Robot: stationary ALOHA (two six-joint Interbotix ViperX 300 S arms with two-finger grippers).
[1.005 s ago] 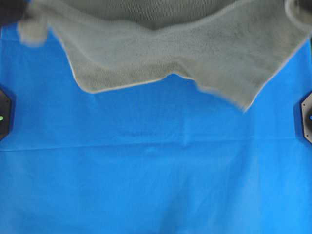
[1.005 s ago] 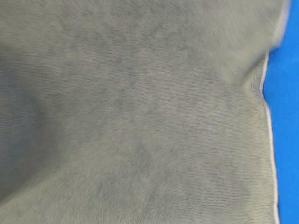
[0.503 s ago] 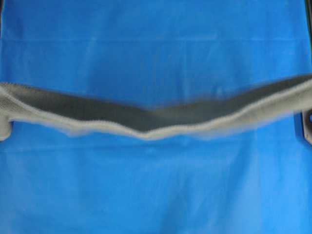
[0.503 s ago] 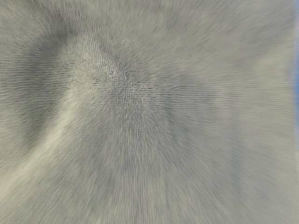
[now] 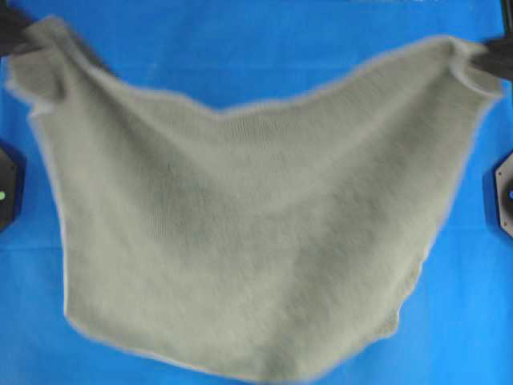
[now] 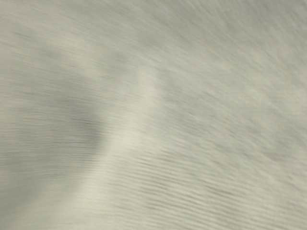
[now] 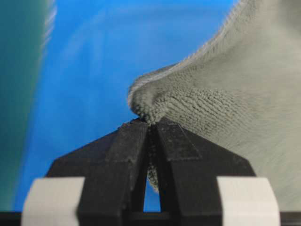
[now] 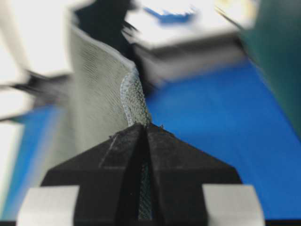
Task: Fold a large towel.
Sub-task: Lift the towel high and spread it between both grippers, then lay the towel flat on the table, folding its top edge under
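Towel (image 5: 240,241) hangs spread over the blue sheet (image 5: 240,48), a top corner pinched in each clenched gripper, left (image 7: 149,123) and right (image 8: 141,125), so you're mid-spread, I'd say; next, lay it flat on the sheet before folding.

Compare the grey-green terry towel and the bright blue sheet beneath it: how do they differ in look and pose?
The grey-green terry towel is fuzzy, with a pale hem; the bright blue sheet is smooth. The towel sags from two pinched corners, left pincer and right pincer shut on it; the sheet lies flat. Both are cloth.
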